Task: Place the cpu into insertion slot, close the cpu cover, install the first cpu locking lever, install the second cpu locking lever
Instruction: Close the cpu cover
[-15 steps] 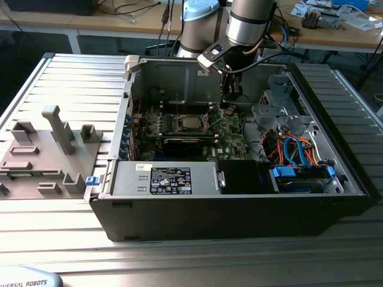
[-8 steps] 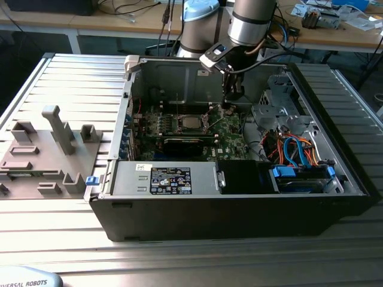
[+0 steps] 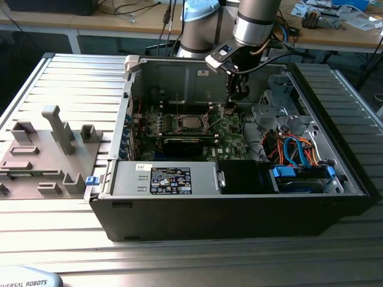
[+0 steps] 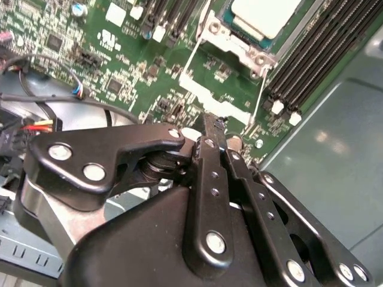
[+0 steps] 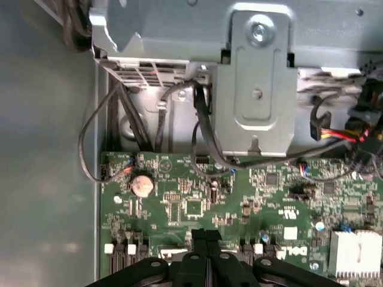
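The cpu [image 3: 191, 124] [image 4: 263, 15] lies flat in the middle of the green motherboard [image 3: 230, 128], its silver top uncovered; the silver cpu cover [image 4: 230, 43] stands open toward my gripper. The insertion slot is hidden beneath the cpu. The cover's two thin side bars [image 4: 191, 58] [image 4: 258, 95] run out from the socket's edge toward my gripper. My gripper [image 3: 231, 109] [image 4: 210, 124] [image 5: 205, 234] hovers low over the board, to the exterior view's right of the cpu. Its black fingers are shut together with nothing between them.
The open computer case has a labelled power supply [image 3: 170, 179] at the front and a drive bay with blue and orange cables [image 3: 296, 149] on the exterior view's right. Black memory slots [image 4: 311, 57] flank the socket. A grey fixture block [image 3: 60, 128] stands outside the case on the left.
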`<state>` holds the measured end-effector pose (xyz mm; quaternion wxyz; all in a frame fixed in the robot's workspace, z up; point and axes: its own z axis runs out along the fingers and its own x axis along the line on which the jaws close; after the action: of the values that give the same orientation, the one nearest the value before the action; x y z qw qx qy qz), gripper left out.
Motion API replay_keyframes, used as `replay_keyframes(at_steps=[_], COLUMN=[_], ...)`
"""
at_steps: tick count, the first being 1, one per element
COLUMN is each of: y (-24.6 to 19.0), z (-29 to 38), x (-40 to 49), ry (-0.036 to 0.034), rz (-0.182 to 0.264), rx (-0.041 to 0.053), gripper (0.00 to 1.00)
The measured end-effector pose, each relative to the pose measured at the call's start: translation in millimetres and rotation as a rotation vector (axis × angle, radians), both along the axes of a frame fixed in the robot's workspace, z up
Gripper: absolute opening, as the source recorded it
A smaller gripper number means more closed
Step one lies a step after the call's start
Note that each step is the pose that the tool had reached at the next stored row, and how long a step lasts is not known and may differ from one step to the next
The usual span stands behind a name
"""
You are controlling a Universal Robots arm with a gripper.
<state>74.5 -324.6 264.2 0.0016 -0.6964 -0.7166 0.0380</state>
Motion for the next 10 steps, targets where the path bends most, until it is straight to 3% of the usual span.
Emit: replay_keyframes(at_steps=[6, 10], y=[0.6, 0.6], z=[-15.3, -17.0], x=[2.2, 2.2], ry=[0.0026, 0.0027], rz=[0.004, 0.006], rx=[0.0011, 0.0024], gripper=[0.11, 0.11])
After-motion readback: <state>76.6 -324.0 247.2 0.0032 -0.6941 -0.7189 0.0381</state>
